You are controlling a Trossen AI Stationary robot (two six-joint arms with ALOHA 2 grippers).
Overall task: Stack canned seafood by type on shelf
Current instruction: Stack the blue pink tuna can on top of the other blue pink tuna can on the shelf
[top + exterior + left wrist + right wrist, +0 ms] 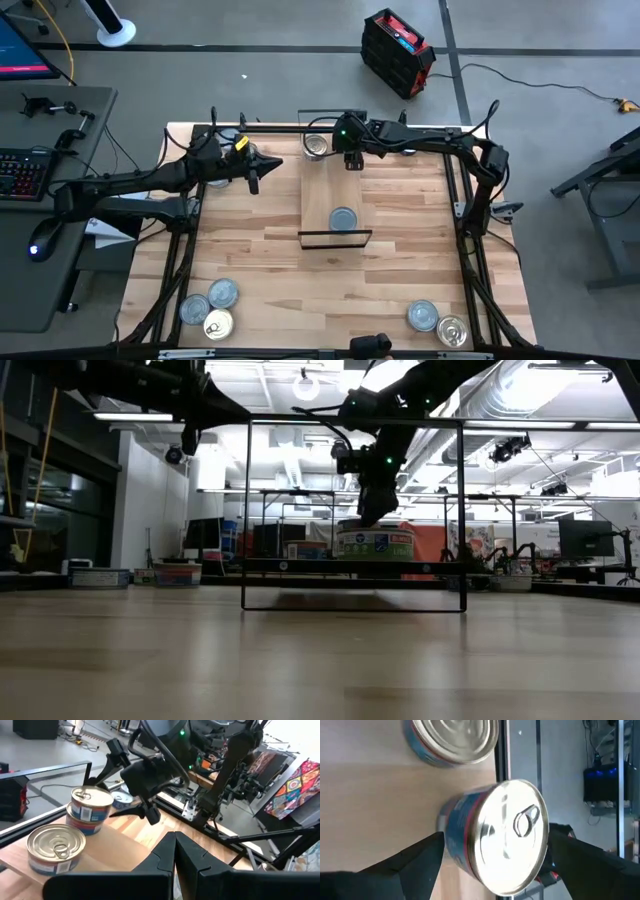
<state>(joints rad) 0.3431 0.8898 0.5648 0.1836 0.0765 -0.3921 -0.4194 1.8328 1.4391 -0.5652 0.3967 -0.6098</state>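
While the right claw (492,850) is gaping wide around the stacked tin (495,837), holding nothing, lifting straight up avoids toppling it.

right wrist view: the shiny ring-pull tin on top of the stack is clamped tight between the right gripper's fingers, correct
Not quite. The shiny ring-pull tin does sit on top of the stack on the light-wood shelf, but the right gripper is open: its dark fingers stand apart on either side of the tin with gaps, as the right wrist view shows.
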